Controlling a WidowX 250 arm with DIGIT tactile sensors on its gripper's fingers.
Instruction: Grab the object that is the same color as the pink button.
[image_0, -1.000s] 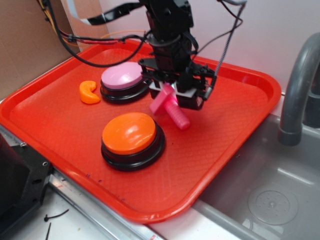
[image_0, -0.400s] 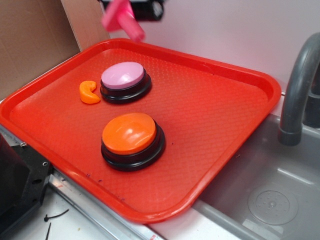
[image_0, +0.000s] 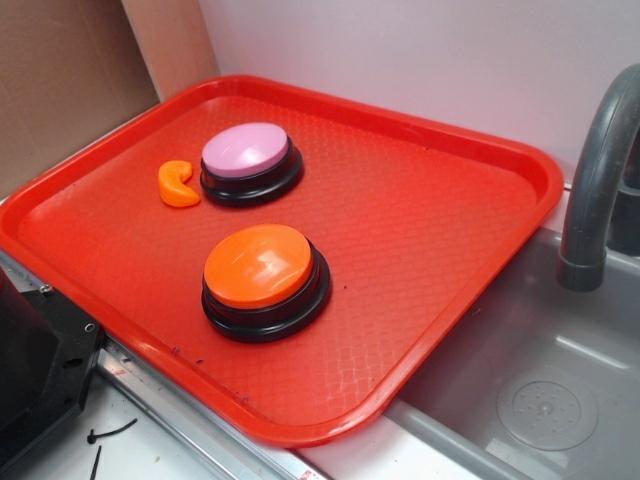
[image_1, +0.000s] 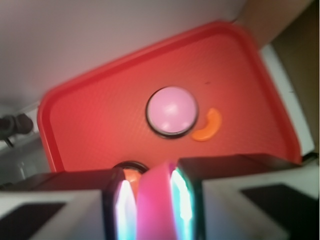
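Note:
The pink button (image_0: 246, 152) stands on the red tray (image_0: 440, 240) toward its back left; from the wrist camera the pink button (image_1: 172, 111) lies far below, mid-frame. The hot-pink object (image_1: 156, 202) shows only in the wrist view, clamped between my fingers. My gripper (image_1: 153, 205) is shut on it, high above the tray. Neither the gripper nor the object appears in the exterior view.
A larger orange-topped button (image_0: 264, 274) sits at the tray's front middle, its edge (image_1: 131, 172) peeking past my fingers. A small orange curved piece (image_0: 178, 184) lies left of the pink button. A sink with a grey faucet (image_0: 596, 180) borders the tray's right. Cardboard (image_0: 60, 80) stands at left.
The gripper has risen with the hot-pink object from just above the tray, past the top edge, and out of the exterior view. Both buttons and the orange piece have stayed put.

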